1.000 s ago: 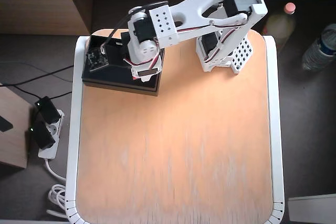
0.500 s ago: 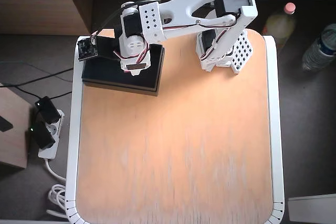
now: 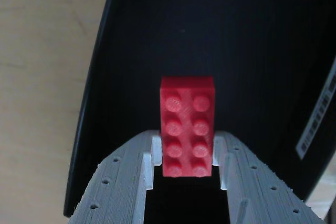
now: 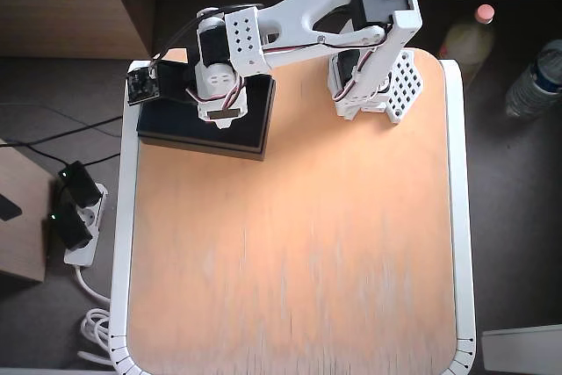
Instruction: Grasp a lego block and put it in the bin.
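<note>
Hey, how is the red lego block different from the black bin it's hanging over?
The lego block is bright red; the bin is black with a dark interior. The block is far smaller than the bin, which fills most of the wrist view. The block has studs on top, while the bin's inside looks smooth. The block is held between the fingers of the hand, above the bin; the bin sits on the table. Both are rectangular.

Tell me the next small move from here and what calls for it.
Probably open the pincer and let go. In the wrist view the brick sits between the fingers, with the bin's dark floor behind it on every side. The overhead view puts the arm's wrist over the bin, so a drop should land inside.
</note>
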`<state>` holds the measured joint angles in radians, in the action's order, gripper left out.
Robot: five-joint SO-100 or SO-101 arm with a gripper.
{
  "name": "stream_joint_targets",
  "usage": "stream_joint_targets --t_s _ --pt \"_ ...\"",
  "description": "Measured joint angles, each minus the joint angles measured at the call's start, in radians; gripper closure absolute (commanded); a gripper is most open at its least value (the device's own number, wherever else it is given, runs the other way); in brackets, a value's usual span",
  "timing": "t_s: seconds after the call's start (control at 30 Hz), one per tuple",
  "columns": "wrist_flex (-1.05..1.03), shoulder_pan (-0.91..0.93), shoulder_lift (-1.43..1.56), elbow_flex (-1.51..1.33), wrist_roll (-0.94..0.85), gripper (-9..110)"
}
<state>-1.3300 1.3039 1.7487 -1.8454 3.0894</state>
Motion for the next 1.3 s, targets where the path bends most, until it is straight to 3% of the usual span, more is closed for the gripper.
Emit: stream_joint_targets --t_s 0.23,0.57,0.9,1.03,1.3 --pt "0.0 0.0 0.0 0.0 0.0 90" --pt "0.003 0.012 0.0 0.0 0.023 88" --pt "0.008 -0.038 0.17 0.0 -0.046 94" --pt "0.026 -0.106 0.27 0.0 -0.095 101" --pt "0.049 -0.307 0.443 0.0 -0.17 101"
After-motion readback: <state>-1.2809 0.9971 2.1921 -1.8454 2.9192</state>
